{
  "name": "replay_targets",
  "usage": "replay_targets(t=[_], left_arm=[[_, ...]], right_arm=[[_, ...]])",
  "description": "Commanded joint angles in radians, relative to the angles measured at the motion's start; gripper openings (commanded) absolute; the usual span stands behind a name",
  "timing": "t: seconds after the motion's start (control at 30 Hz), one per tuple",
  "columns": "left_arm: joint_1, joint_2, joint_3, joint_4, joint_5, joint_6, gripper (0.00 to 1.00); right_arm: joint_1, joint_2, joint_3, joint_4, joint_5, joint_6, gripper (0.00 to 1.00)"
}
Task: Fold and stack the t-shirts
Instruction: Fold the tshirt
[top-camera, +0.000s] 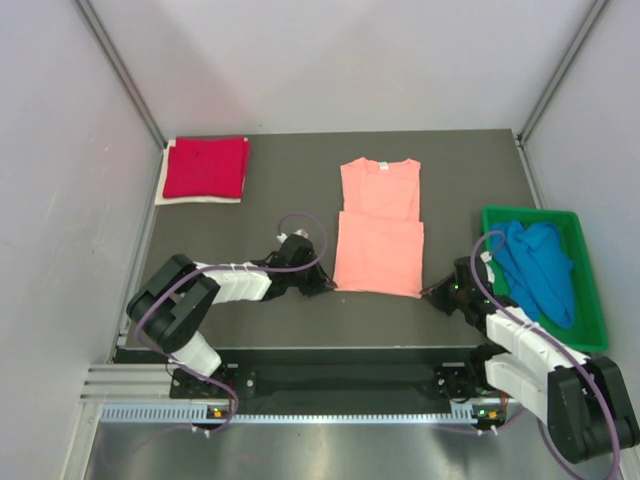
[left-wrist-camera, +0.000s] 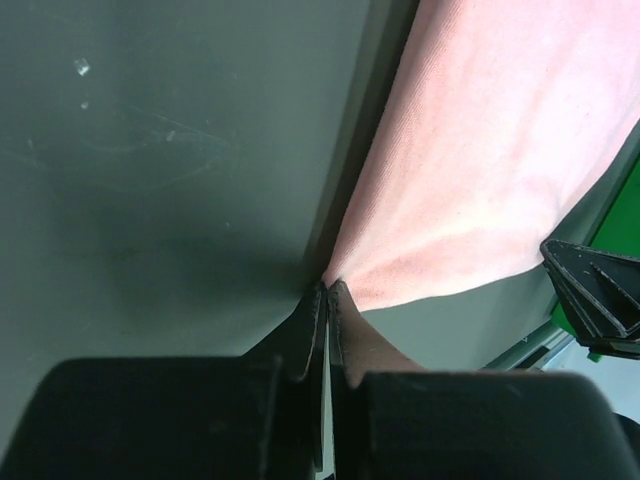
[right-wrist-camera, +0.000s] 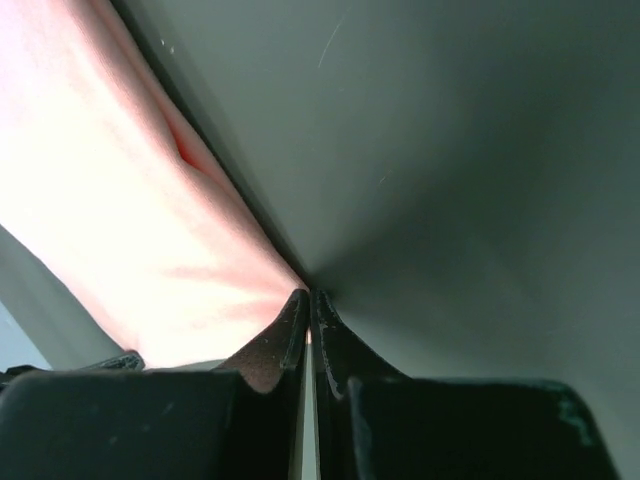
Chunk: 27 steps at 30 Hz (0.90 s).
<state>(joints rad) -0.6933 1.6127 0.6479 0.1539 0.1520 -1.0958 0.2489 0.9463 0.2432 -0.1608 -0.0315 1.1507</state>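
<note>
Salmon-pink t-shirt (top-camera: 378, 240), near corners swallowed inside left gripper (left-wrist-camera: 327, 290), right gripper (right-wrist-camera: 306, 295)

L arm (top-camera: 215, 290): white shells, black joints, black elbow block.
R arm (top-camera: 530, 355): same build, white w/ black joints.
Cables (top-camera: 300, 240): mauve, one per arm, run outside the links in loops.
L gripper (left-wrist-camera: 327, 292): matte black, thin tapered fingers (left-wrist-camera: 312, 330), blocky body behind.
R gripper (right-wrist-camera: 305, 297): matte black, curved tapered fingers, wide flat body.
Bases (top-camera: 195, 380): black.
</note>
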Motion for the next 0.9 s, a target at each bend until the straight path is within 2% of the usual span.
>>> replay_targets(t=[0.0, 0.07, 0.17, 0.2, 0.23, 0.3, 0.37, 0.4, 0.47, 0.7, 0.87], left_arm=[[-0.02, -0.026, 0.009, -0.079, -0.045, 0.027, 0.0], [-0.028, -0.034, 0.01, -0.088, -0.046, 0.025, 0.0], [-0.029, -0.056, 0.015, -0.123, -0.061, 0.028, 0.14], [-0.031, -0.074, 0.012, -0.131, -0.075, 0.027, 0.2], [-0.029, -0.085, 0.009, -0.143, -0.083, 0.027, 0.24], [-0.031, -0.112, 0.001, -0.145, -0.091, 0.019, 0.34], [-0.034, -0.122, -0.011, -0.125, -0.098, 0.01, 0.38], [-0.032, -0.122, -0.016, -0.111, -0.097, -0.002, 0.44], [-0.037, -0.114, -0.028, -0.071, -0.088, -0.018, 0.48], [-0.052, -0.03, -0.019, -0.008, -0.069, -0.047, 0.47], [-0.064, -0.002, -0.011, -0.025, -0.094, -0.053, 0.41]], right_arm=[[0.01, -0.014, 0.025, -0.074, 0.062, -0.055, 0.0], [0.01, -0.017, 0.027, -0.068, 0.053, -0.066, 0.04], [0.01, -0.027, 0.045, -0.092, 0.042, -0.078, 0.26], [0.009, -0.046, 0.05, -0.121, 0.039, -0.077, 0.31], [0.01, -0.058, 0.053, -0.134, 0.038, -0.071, 0.45], [0.01, -0.105, 0.047, -0.147, 0.033, -0.037, 0.55], [0.012, -0.133, 0.025, -0.138, -0.001, 0.007, 0.57], [0.016, -0.153, 0.019, -0.125, -0.005, 0.018, 0.57], [0.021, -0.159, 0.008, -0.117, -0.005, 0.041, 0.57], [0.039, -0.093, -0.002, -0.069, -0.024, 0.075, 0.56], [0.07, -0.047, -0.019, -0.04, -0.002, 0.099, 0.56]])
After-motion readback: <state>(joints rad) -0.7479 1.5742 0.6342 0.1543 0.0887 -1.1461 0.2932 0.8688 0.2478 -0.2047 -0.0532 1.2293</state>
